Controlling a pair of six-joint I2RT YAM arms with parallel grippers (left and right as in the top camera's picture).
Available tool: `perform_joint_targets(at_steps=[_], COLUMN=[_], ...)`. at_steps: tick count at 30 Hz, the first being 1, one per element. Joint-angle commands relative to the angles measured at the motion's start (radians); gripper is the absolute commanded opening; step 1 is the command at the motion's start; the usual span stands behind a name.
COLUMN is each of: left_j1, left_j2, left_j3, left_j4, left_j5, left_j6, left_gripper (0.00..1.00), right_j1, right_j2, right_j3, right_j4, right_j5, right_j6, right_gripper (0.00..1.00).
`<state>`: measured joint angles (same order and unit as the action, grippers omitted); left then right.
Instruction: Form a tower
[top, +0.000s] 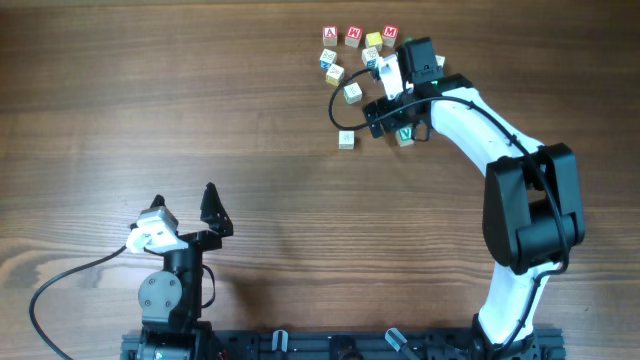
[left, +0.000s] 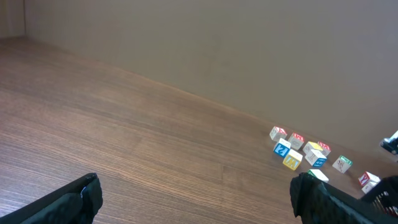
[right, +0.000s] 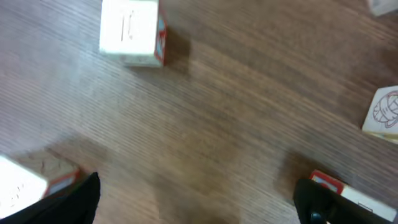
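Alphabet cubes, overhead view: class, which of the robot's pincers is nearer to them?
Right. The right pincer hangs open among the alphabet cubes at the table's far side; the left pincer is far off, near its base.

The table (top: 300, 200) is lit brightly and evenly in the overhead view by soft light from above, and the wood grain is rendered sharply. A faint, diffuse shadow is cast on the wood beside the left arm (top: 170, 285). The left wrist view is dimmer and muted, though the distant letter cubes (left: 298, 150) are shown small but fairly crisp. The right wrist view is blurred throughout: the grain is smeared, the white cube (right: 129, 32) is soft-edged, and a soft shadow is thrown to its right. The right gripper (right: 198, 202) is shown only as two dark, unfocused shapes in the lower corners.
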<state>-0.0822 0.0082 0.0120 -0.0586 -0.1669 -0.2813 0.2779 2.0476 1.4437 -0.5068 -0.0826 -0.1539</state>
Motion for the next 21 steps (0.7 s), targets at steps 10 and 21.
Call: perform_joint_targets(at_steps=[10, 21], left_j1=[0.006, 0.006], left_j2=[-0.005, -0.005], left_j3=[-0.006, -0.006], left_j4=[0.003, 0.003], left_j5=[-0.006, -0.006], left_j6=[0.019, 0.019], left_gripper=[1.00, 1.00], right_j1=[0.001, 0.001], right_j2=[-0.019, -0.019], right_j3=[0.024, 0.022], right_j4=[-0.097, -0.248], right_j5=[0.021, 0.187], right_j6=[0.439, 0.393], right_gripper=[1.00, 0.86])
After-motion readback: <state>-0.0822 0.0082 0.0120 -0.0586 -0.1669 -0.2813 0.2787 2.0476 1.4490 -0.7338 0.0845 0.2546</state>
